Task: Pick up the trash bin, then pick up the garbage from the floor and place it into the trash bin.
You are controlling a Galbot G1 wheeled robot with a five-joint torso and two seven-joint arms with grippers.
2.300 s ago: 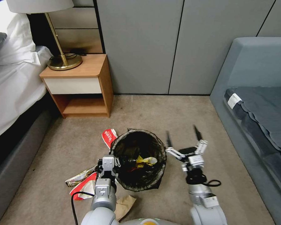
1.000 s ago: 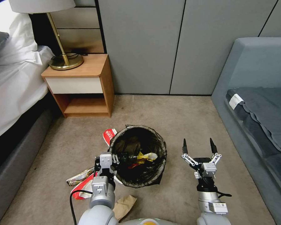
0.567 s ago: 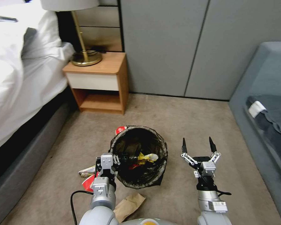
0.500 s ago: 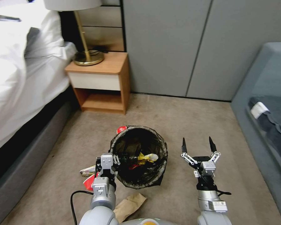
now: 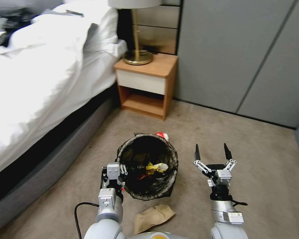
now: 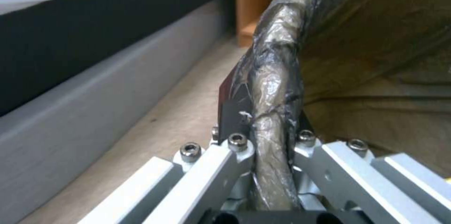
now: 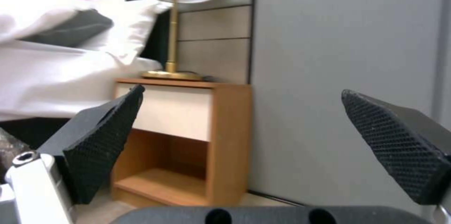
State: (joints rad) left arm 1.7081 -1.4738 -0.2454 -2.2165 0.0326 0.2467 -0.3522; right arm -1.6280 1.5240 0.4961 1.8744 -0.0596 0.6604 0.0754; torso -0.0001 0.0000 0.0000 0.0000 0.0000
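Observation:
My left gripper (image 5: 123, 170) is shut on the near left rim of the trash bin (image 5: 147, 166), held over the floor (image 5: 255, 156). In the left wrist view its jaws (image 6: 267, 136) pinch the dark liner bag folded over the rim (image 6: 275, 76). Inside the bin lies garbage, among it a yellow wrapper (image 5: 154, 167). A brown paper bag (image 5: 153, 216) lies on the carpet just in front of the bin. Behind the bin's far rim a red-and-white wrapper (image 5: 162, 134) peeks out. My right gripper (image 5: 212, 151) (image 7: 242, 99) hangs open and empty to the right of the bin.
A bed (image 5: 40, 76) with white bedding and a grey base (image 5: 46, 172) runs along the left. A wooden nightstand (image 5: 148, 84) with a brass lamp (image 5: 138, 56) stands at the back, next to grey wall panels (image 5: 239, 56). Open carpet lies to the right.
The whole view has swung: the bed now takes up the left and only a sliver of the grey sofa is left at the right edge. Earlier the right gripper drew back from the bin. The left gripper's grip is unchanged.

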